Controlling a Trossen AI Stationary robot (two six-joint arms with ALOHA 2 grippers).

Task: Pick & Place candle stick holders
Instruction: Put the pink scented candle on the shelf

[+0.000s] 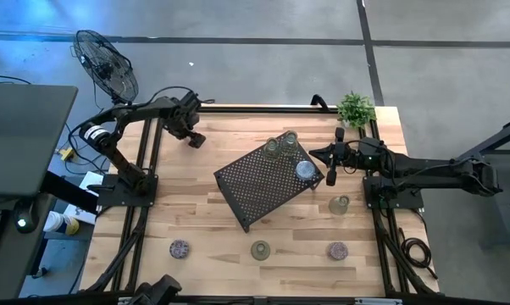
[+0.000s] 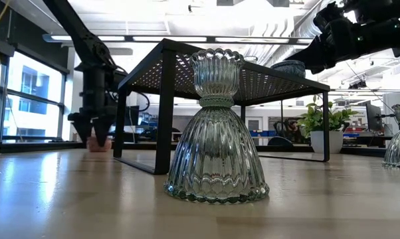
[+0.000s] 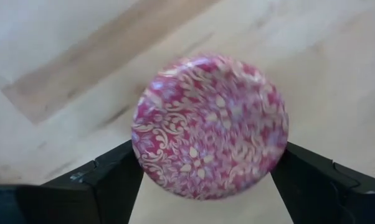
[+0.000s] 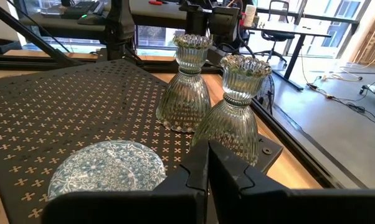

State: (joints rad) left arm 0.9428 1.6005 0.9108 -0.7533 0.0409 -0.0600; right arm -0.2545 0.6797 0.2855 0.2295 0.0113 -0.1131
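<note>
A pink-mottled candle stick holder (image 3: 209, 124) stands on the table near the far left, and my left gripper (image 1: 194, 138) points down over it, open, one finger on each side. My right gripper (image 4: 207, 167) is shut and hangs level by the right corner of the black mesh tray (image 1: 259, 188). On the tray stand two clear ribbed holders (image 4: 186, 84) (image 4: 234, 106) and a blue-mottled holder (image 4: 109, 168). Another clear holder (image 1: 339, 204) stands on the table at the right. Three more holders (image 1: 180, 248) (image 1: 261, 250) (image 1: 337, 250) stand along the near edge. My left gripper comes from above, pointing down, with its fingers (image 3: 106, 180) beside the pink holder's round rim (image 3: 141, 158) on two opposite sides. The holder's top hides the fingers' inner faces, so I cannot tell whether they touch it. In the low view the holder (image 2: 99, 143) rests on the table.
A small green potted plant (image 1: 355, 108) stands at the far right corner. A fan (image 1: 107, 63) stands beyond the table's far left. The tray stands on legs (image 2: 164, 106), with free room under it. Bare wood lies between the tray and the left arm.
</note>
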